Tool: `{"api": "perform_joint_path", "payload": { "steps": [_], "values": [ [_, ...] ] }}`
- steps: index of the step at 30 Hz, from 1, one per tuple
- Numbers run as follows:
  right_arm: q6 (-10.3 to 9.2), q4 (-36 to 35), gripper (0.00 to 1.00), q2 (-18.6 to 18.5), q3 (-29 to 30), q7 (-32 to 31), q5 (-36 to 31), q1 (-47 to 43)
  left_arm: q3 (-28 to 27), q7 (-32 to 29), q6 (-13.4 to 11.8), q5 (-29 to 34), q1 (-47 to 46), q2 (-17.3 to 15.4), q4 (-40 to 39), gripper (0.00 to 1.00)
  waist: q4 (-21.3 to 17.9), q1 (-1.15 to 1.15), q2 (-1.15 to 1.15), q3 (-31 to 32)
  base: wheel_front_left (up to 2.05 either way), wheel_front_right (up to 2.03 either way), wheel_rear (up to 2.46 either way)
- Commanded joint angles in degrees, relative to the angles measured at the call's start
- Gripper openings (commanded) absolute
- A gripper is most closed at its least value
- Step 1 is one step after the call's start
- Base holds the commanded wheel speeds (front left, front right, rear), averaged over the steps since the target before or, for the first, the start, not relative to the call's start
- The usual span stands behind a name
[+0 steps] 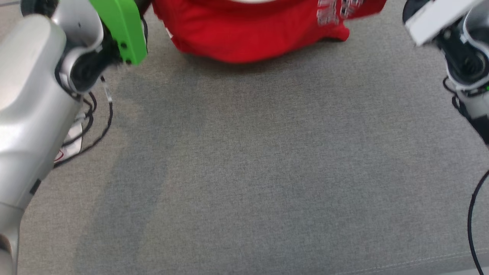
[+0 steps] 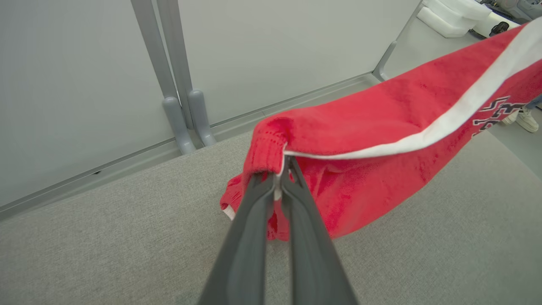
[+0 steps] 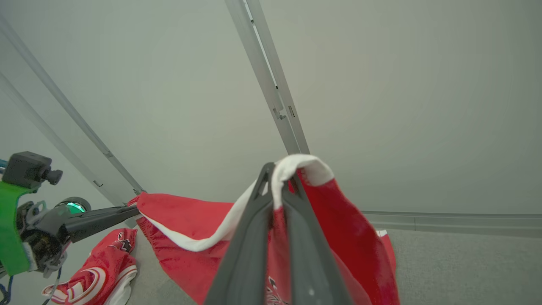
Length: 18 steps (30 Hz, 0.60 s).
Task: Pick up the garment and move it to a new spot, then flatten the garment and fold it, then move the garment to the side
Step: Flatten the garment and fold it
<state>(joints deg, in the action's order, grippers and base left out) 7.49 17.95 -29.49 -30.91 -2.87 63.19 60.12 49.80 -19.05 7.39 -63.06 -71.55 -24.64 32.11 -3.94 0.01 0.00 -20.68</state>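
Red garment [image 2: 372, 114] hangs btwn L end effector [image 2: 281, 164] & R end effector [image 3: 280, 180], both clamped on its edge.

Soft, even light from above leaves a faint diffuse shadow under the red garment [image 1: 248, 34] and a broader dim patch across the grey surface [image 1: 126, 183]. In the head view the garment's print and the white arm housing [image 1: 431, 19] at upper right are smeared by blur. The wrist views tilt and slightly bow the wall rails [image 2: 151, 42] towards the edges.
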Motion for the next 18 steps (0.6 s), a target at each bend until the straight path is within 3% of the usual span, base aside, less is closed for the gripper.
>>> {"api": "perform_joint_path", "payload": {
  "steps": [1,8,18],
  "values": [
    [0.0,-1.5,0.0,-1.6,-1.3,-1.9,1.7,-3.5,1.3,-1.2,0.1,-1.7,3.1,-1.5,-1.6,0.0,-0.2,-0.01,0.0,2.9,0.0,0.0,0.0],
    [-0.01,-7.3,0.0,-9.6,-4.0,-11.3,7.0,-17.7,6.7,-15.4,0.1,-11.6,14.1,-8.3,-10.1,0.0,-0.6,-0.01,0.0,10.1,0.0,0.0,0.0],
    [-0.01,-16.3,0.0,-16.9,1.7,-16.1,9.7,-35.0,8.3,-25.0,-5.8,-22.1,25.7,-17.3,-28.4,0.0,-0.8,-0.01,0.0,17.4,0.0,0.0,0.0]
  ]
}}
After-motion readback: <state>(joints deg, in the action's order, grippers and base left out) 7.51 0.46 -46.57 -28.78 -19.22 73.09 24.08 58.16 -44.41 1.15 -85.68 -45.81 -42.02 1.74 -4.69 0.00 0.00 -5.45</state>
